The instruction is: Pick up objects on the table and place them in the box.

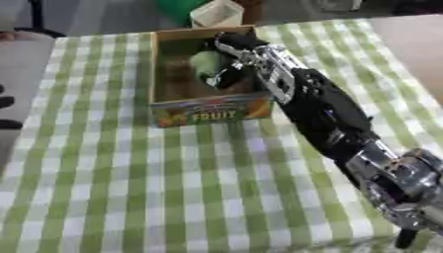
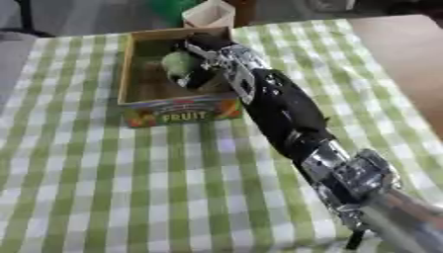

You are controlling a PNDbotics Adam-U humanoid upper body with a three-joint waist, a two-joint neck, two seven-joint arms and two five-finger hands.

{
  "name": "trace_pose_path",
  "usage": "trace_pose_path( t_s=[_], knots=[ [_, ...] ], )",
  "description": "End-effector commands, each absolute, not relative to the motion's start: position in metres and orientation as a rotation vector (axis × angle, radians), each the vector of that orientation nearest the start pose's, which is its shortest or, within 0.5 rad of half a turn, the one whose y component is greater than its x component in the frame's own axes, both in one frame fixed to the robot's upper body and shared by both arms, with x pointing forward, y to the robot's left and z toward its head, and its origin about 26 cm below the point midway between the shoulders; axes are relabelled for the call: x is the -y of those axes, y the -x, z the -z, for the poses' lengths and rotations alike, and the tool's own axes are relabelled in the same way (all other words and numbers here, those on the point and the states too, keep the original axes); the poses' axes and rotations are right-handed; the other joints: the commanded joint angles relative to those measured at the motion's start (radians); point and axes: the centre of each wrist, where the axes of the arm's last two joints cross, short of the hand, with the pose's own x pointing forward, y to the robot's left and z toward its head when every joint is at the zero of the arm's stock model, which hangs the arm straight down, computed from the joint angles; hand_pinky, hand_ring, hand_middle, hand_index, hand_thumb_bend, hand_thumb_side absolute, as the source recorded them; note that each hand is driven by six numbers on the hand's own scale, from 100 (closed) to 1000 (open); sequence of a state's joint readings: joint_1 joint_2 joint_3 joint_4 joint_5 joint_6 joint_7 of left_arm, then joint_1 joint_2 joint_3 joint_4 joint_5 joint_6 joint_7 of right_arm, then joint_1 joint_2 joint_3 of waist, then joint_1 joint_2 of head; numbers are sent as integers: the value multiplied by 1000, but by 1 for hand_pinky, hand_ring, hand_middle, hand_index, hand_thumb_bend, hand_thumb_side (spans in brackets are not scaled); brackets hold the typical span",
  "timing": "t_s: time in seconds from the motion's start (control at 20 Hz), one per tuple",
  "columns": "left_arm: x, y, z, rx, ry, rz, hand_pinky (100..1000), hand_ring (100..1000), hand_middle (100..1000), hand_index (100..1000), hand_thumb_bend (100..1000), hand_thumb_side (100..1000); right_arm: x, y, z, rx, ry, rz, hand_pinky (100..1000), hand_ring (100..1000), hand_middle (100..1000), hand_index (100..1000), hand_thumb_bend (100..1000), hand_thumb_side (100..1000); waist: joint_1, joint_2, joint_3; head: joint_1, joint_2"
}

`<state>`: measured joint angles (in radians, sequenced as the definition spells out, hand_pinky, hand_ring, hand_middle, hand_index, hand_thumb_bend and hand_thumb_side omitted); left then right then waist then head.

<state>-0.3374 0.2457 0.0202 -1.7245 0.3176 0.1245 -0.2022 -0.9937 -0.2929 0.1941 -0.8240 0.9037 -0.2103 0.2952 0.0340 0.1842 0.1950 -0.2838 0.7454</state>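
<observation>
Right hand [image 1: 232, 58] reaches into box [image 1: 200, 112], fingers curled round pale green object [image 1: 207, 63], held inside box near far side. Box cardboard, "FRUIT" printed on front, sits at far end of table [image 1: 130, 188]. Green-white checked cloth. Beyond table: white carton [image 1: 216, 14], grey floor.

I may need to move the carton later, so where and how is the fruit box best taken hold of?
Grip the fruit box by its two long side walls, coming down from above with a hand on each. It stands upright with an open top, and its thin rims are exposed. Wait first: the right hand is inside it with a pale green object, so the right wall is blocked.
</observation>
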Motion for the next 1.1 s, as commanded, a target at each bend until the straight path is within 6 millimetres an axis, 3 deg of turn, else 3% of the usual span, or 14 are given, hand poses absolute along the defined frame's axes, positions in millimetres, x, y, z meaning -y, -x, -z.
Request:
trace_pose_path(
  t_s=[0.05, 0.2, 0.35, 0.5, 0.55, 0.7, 0.9, 1.1],
  knots=[
    [-263, -342, -153, 1931, 318, 284, 601, 787, 736, 728, 197, 210, 213, -491, -185, 1542, 799, -1524, 893, 954, 962, 957, 394, 468, 0, -14, -3, 1, -10],
    [-264, -342, -153, 1931, 315, 284, 601, 787, 736, 728, 197, 210, 218, -490, -191, 1559, 803, -1506, 908, 960, 980, 967, 413, 535, -1, -13, -8, 5, -12],
    [-265, -342, -154, 1934, 310, 281, 601, 787, 736, 728, 197, 209, 224, -488, -199, 1587, 805, -1481, 900, 950, 971, 960, 364, 500, -1, -13, -12, 10, -15],
    [-267, -342, -154, 1937, 301, 275, 601, 787, 736, 728, 197, 209, 237, -482, -211, 1679, 808, -1393, 851, 890, 901, 922, 196, 379, -1, -12, -21, 24, -19],
    [-267, -342, -154, 1938, 297, 273, 601, 787, 736, 728, 196, 209, 242, -480, -214, 1720, 796, -1343, 827, 863, 879, 906, 100, 366, -1, -11, -24, 32, -21],
    [-269, -342, -155, 1942, 289, 266, 601, 787, 736, 728, 198, 210, 260, -468, -225, 1840, 773, -1182, 792, 823, 836, 877, 100, 213, -3, -9, -33, 45, -24],
    [-272, -342, -155, 1941, 273, 259, 601, 787, 736, 727, 198, 211, 287, -448, -235, 1939, 711, -986, 737, 771, 777, 821, 100, 128, -5, -6, -43, 57, -25],
    [-273, -342, -155, 1943, 265, 254, 601, 786, 736, 727, 198, 212, 315, -428, -238, 1975, 707, -828, 713, 746, 751, 804, 100, 100, -7, -3, -52, 66, -26]
  ],
)
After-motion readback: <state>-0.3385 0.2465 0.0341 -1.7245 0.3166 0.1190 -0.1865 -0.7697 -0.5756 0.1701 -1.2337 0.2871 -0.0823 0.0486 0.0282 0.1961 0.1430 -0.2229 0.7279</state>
